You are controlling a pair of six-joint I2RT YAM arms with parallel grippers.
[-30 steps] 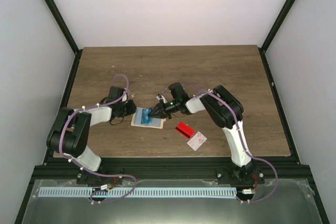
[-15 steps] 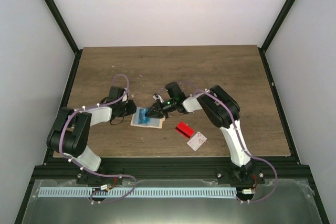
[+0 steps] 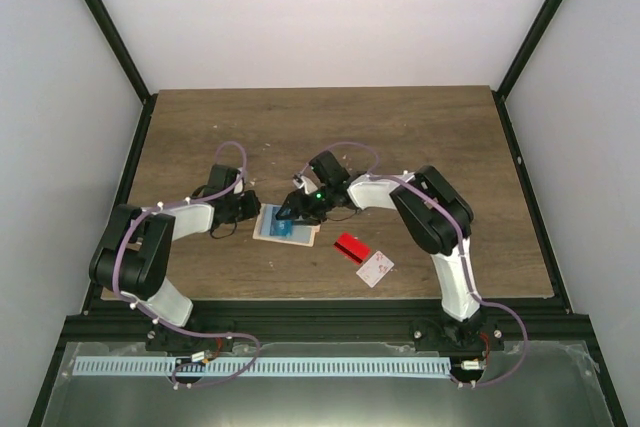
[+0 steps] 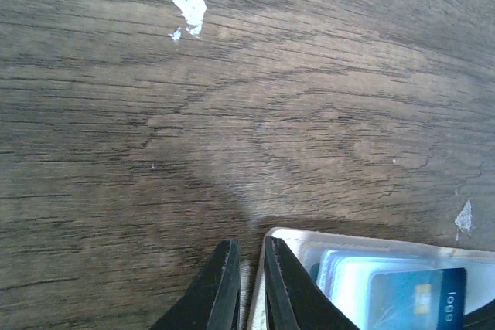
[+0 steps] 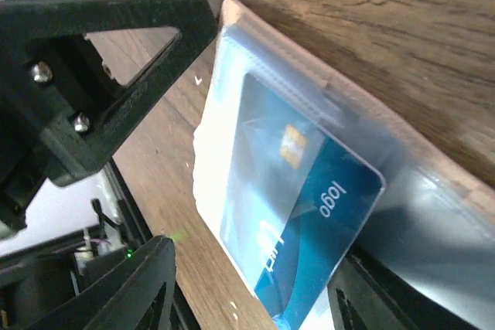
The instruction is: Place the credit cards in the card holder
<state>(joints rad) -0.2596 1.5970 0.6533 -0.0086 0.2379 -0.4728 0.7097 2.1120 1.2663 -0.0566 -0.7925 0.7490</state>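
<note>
**Top external view.** The card holder (image 3: 264, 230) lies on the worktop (image 3: 420, 137) left of centre, between the two hands, with its long side running left to right. A blue card (image 3: 288, 228) lies on it. The left hand (image 3: 245, 209) sits at the holder's left end, and the right hand (image 3: 295, 209) hangs over its upper right part. A red card (image 3: 351, 247) and a white card with a red dot (image 3: 375, 268) lie lower right of the holder, well apart from it. They are on the right arm's side, so that arm is likely the one to fetch them. From this height neither hand's grip can be read.

**Left wrist view.** At the bottom centre the left hand (image 4: 249, 243) is clenched, its fingers almost together. A pale strip of the card holder (image 4: 348, 239) seems pinched between them, pinning that end down. The blue card (image 4: 418, 299) shows in the lower right corner, cut off by the frame.

**Right wrist view.** The right hand (image 5: 247, 291) is released. Its fingers stand wide at the lower left and lower right, on either side of the near end of the blue card (image 5: 294, 206). The card lies slanted under the clear pocket of the card holder (image 5: 309, 67). Because the pocket is see-through, I cannot tell how far in the card sits. The left hand (image 5: 100, 75) fills the upper left.
</note>
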